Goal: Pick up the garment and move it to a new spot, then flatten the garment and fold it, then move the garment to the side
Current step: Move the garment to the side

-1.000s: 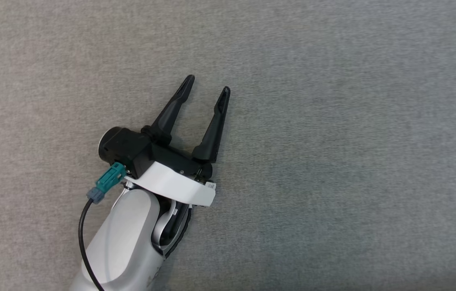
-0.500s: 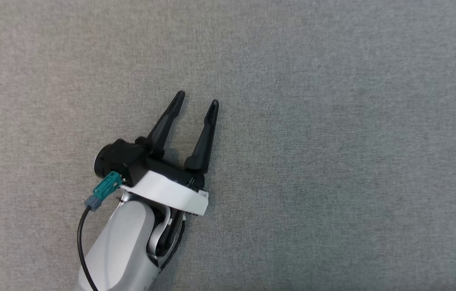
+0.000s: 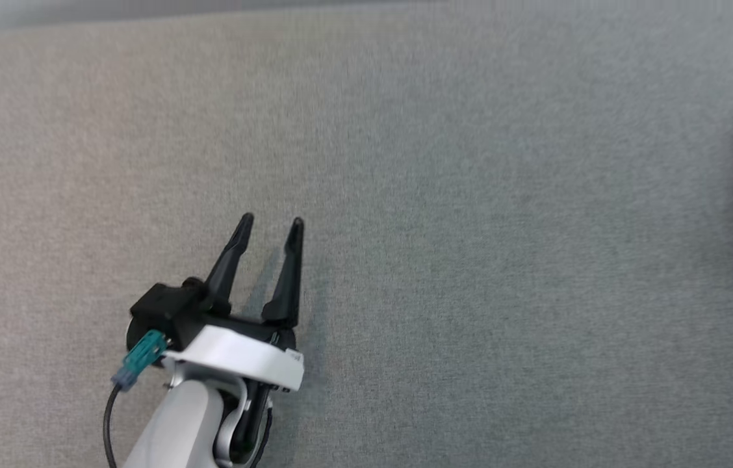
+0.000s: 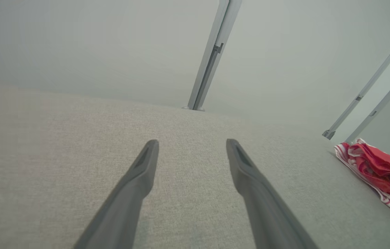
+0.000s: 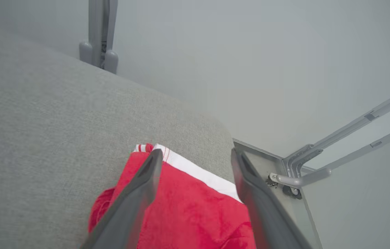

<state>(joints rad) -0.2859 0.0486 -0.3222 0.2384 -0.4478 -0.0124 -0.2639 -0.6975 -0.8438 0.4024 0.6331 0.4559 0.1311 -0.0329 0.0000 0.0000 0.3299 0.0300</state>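
**Right end effector [image 5: 196,153] drawing away from the garment [image 5: 188,204], now let go at the side**

Our left end effector [image 3: 271,221] sits low on the left of the head view, fingers moderately spread with nothing between them, above bare grey bench [image 3: 470,260]. From there the garment lies well off to the right, close to the bench's right-hand edge. Our right end effector is much the nearer. In its wrist view the two fingers stand wide apart and empty, straddling the crumpled red cloth and its white-striped band. One fingertip crosses the band and the other reaches out by the bench corner. Whether they touch the cloth we cannot tell. As far as the head view shows it, the heap's long axis runs roughly away from us, along that edge. We judge that the right arm has already set it down at the side and should back away, fingers open. Beyond the bench's far edge rises a grey frame post [image 5: 96,31]
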